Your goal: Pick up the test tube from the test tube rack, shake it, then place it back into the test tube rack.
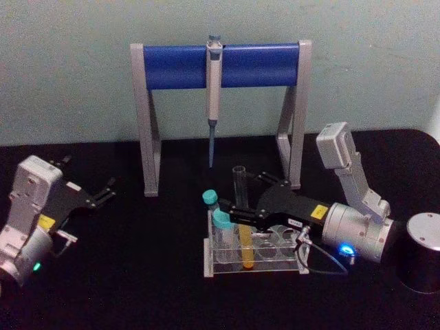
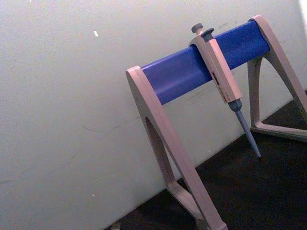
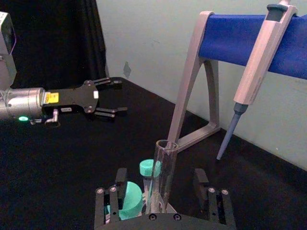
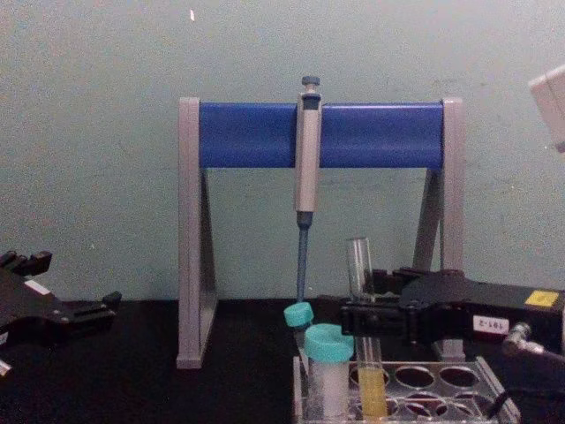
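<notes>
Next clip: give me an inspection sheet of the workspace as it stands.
Surface: black table.
Job's things: test tube, yellow liquid in its lower part, standing in the test tube rack.
Clutter: two teal-capped vials in the rack; pipette hanging on the pipette stand; metal cylinder at the table's right.
Grippers: right gripper open, fingers either side of the tube, not touching; left gripper open, parked at left.
Cables: grey cable looped by the right wrist.
Surroundings: pale wall behind.
</notes>
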Available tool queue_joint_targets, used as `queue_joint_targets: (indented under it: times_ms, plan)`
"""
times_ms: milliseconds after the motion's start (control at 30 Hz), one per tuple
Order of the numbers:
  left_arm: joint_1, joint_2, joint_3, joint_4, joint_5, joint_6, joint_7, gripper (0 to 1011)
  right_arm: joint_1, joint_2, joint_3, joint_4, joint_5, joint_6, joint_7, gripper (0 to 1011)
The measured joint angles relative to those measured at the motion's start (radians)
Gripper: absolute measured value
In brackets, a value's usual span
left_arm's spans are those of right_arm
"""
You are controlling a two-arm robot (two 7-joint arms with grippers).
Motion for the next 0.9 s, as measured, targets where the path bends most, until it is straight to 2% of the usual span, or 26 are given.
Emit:
queue_joint_targets:
  times_ms: [133, 167, 333, 367, 467, 600, 733, 900]
  plan:
    - [0.000, 0.000, 0.000, 0.000, 0.000, 0.000, 0.000, 1002, 0.000, 0.000, 0.000, 0.000, 0.000, 0.000, 0.000, 835]
    - [0.000, 0.000, 0.000, 0.000, 0.000, 0.000, 0.000, 1001, 0.000, 0.000, 0.000, -0.001, 0.001, 0.000, -0.001, 772]
    - [0.000, 0.000, 0.000, 0.000, 0.000, 0.000, 0.000, 1001, -0.001, 0.000, 0.001, -0.001, 0.001, 0.000, -0.001, 645]
    - [0.000, 0.000, 0.000, 0.000, 0.000, 0.000, 0.000, 1001, -0.001, 0.000, 0.001, -0.001, 0.001, 0.000, -0.001, 577]
    - [0.000, 0.000, 0.000, 0.000, 0.000, 0.000, 0.000, 1001, -0.001, 0.000, 0.001, -0.001, 0.001, 0.000, -0.001, 511]
    - [0.000, 0.000, 0.000, 0.000, 0.000, 0.000, 0.000, 1001, -0.001, 0.000, 0.001, -0.001, 0.001, 0.000, -0.001, 351]
    - [0.000, 0.000, 0.000, 0.000, 0.000, 0.000, 0.000, 1001, -0.001, 0.000, 0.001, -0.001, 0.002, 0.000, -0.001, 240]
    - [0.000, 0.000, 0.000, 0.000, 0.000, 0.000, 0.000, 1001, -0.001, 0.000, 0.001, -0.001, 0.002, 0.000, -0.001, 235]
